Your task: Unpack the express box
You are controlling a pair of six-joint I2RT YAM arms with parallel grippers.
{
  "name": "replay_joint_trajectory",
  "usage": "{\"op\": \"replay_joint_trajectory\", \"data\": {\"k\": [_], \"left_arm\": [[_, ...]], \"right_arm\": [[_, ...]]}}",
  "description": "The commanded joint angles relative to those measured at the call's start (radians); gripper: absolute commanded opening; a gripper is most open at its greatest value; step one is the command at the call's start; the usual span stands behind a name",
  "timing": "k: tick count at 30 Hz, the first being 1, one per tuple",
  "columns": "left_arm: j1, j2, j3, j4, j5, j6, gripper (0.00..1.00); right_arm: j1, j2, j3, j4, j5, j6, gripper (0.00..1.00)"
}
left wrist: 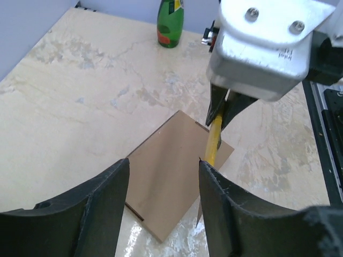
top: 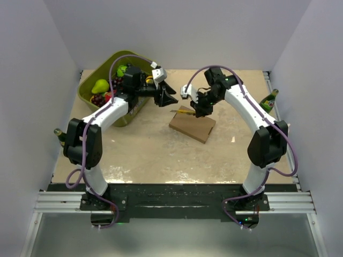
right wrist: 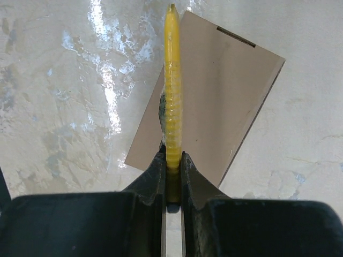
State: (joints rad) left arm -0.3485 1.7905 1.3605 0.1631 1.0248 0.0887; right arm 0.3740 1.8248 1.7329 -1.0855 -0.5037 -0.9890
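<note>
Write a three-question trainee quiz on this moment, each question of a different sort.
1. True or false: the box lies on the table with its flaps folded up and open.
2. What is clamped in the right gripper? A: a green bottle. B: a yellow tool. C: a pear.
3. Fill in: the left gripper holds nothing and its jaws stand ____.

Key: 1 false, the box is shut and flat. 2 B. 3 open.
</note>
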Motion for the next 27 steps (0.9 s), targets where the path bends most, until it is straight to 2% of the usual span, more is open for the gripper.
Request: {"op": "replay_joint_trajectory", "data": {"k": [1,11,18,19,20,23,27], "left_arm": [[-0.029,0.043,0.055,0.007,0.086,-0.023,0.54],[-0.084,0.066,0.043,-0.037,0.098,0.014,0.49],[-0.101,0.087,0.051,-0.094,0.1,0.072,0.21],[-0.106,0.09,0.051,-0.099,0.103,0.075,0.2],[-0.107,0.09,0.051,-0.103,0.1,0.088,0.2],[-0.115,0.087,0.045,-0.12,0.077,0.117,0.36],[-0.121,0.095,0.051,-0.146,0.097,0.143,0.11]], "right_arm": [[0.003,-0.033,0.056,-0.022,0.017,0.03,0.0],[0.003,-0.013,0.1,-0.062,-0.004,0.047,0.0],[0.003,-0.01,0.109,-0.067,-0.025,0.073,0.0],[0.003,-0.013,0.111,-0.067,-0.029,0.079,0.0],[0.003,-0.013,0.109,-0.068,-0.032,0.081,0.0],[0.003,-0.016,0.109,-0.074,-0.036,0.084,0.0],[0.005,-0.021,0.111,-0.076,-0.044,0.085,0.0]]}}
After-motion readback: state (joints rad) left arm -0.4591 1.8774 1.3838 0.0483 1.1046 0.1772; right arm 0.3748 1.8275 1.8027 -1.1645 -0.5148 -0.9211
